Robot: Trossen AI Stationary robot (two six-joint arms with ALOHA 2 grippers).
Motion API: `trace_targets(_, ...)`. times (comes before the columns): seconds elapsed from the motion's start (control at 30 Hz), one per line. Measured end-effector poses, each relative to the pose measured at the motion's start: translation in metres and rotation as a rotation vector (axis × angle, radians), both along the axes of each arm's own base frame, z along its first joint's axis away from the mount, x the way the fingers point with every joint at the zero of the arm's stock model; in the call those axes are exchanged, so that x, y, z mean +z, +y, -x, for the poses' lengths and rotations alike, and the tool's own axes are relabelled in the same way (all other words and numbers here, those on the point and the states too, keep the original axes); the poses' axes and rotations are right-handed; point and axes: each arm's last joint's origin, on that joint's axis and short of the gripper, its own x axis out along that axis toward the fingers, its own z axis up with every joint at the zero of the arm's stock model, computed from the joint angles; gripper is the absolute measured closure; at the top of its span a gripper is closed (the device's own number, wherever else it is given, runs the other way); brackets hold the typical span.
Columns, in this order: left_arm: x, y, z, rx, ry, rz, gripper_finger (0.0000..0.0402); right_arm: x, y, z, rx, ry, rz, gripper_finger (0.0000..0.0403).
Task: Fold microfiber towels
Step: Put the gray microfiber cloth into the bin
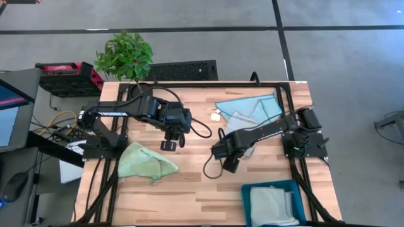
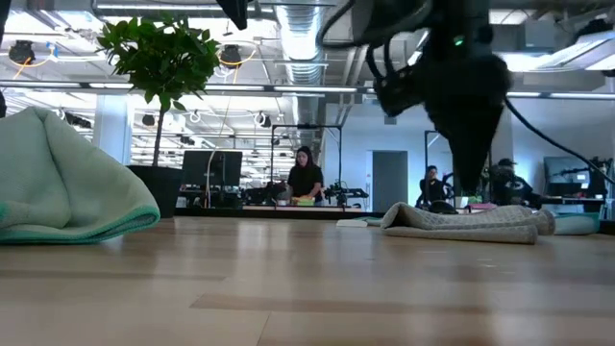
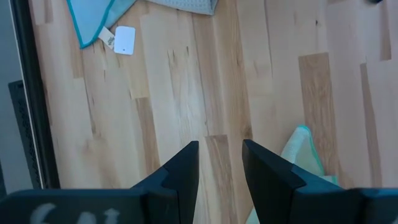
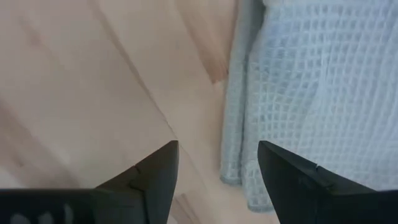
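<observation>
- Worktop [image 1: 189, 183]: pale wood planks; two dark arms reach over it, one from each side.
- Left end effector [image 1: 168, 145]: hangs above bare wood near the middle of the worktop, just beside the light green towel; its fingers [image 3: 183, 171] stand apart with only wood showing between them; nothing is pinched.
- Right end effector [image 1: 228, 165]: sits at the near edge of the grey towel, toward the right of centre; its fingers [image 4: 155, 177] are spread wide; bare wood and the hem of the grey weave show between them; the cloth is not pinched.
- Light green towel [image 1: 146, 162]: lies crumpled in a loose heap on the left half of the worktop; in the low view it rises as a soft mound at the left edge.
- Grey towel [image 1: 243, 121]: lies on the right half, partly over the light blue towel; in the low view it shows as a low, rumpled, folded-over strip on the wood; its waffle weave fills much of the right wrist view.
- Light blue towel [image 1: 262, 103]: spread fairly flat near the far right corner; a small white tag [image 1: 215, 116] lies on the wood just off its corner.
- Teal bin [image 1: 246, 200]: stands at the near right edge; a pale folded cloth [image 1: 271, 207] lies inside it.
- Potted plant [image 1: 124, 55]: stands beyond the far left corner of the worktop.
- Room behind: people show at desks, well apart from the worktop.
</observation>
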Motion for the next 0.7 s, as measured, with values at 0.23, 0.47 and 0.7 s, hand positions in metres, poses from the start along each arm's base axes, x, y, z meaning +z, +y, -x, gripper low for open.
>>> trace_targets(0.23,0.0,0.0,0.0,0.0,0.001,0.0,0.0286,-0.025,-0.002,-0.008,-0.002,0.062,-0.029,0.0159)
trace_targets(0.47,0.0,0.0,0.0,-0.008,0.003,-0.003,0.0286,-0.036,-0.004,-0.009,0.015,0.099,0.037,0.0159)
trace_targets(0.7,0.0,0.0,0.0,-0.008,0.002,-0.003,0.0286,-0.036,-0.005,-0.009,0.023,0.086,0.091,0.0159)
